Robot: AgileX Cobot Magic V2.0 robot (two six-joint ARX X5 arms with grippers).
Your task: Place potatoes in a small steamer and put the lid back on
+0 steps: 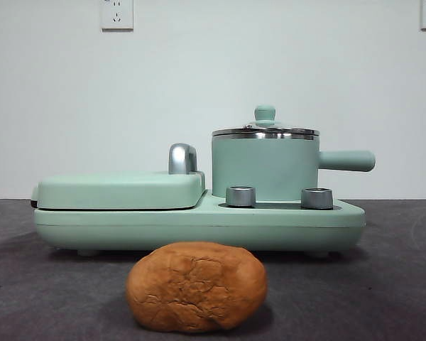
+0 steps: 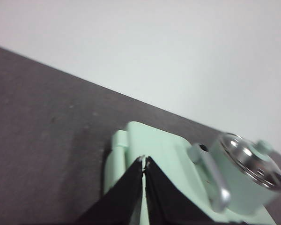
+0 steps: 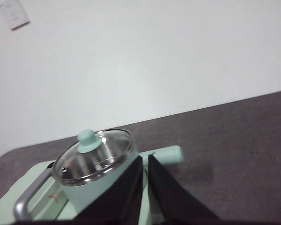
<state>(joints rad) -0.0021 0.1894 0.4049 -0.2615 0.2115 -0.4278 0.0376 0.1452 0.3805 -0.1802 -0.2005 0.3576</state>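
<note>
The potato (image 1: 196, 286), an orange-brown cracked lump, lies on the dark table in front of the appliance. The small steamer (image 1: 265, 169), mint green with a stubby side handle, stands on the right of the appliance, and its glass lid (image 1: 265, 130) with a green knob sits on it. Both also show in the right wrist view, the lid (image 3: 93, 155) on the steamer (image 3: 100, 192). The right gripper (image 3: 145, 158) hangs shut above and beside the pot. The left gripper (image 2: 144, 160) is shut above the griddle side, with the steamer (image 2: 246, 180) beyond. Neither gripper shows in the front view.
A flat mint-green griddle (image 1: 121, 190) with a chrome handle (image 1: 182, 158) fills the appliance's left half. Two steel knobs (image 1: 241, 196) sit on the base in front of the pot. A white wall with sockets (image 1: 117, 14) stands behind.
</note>
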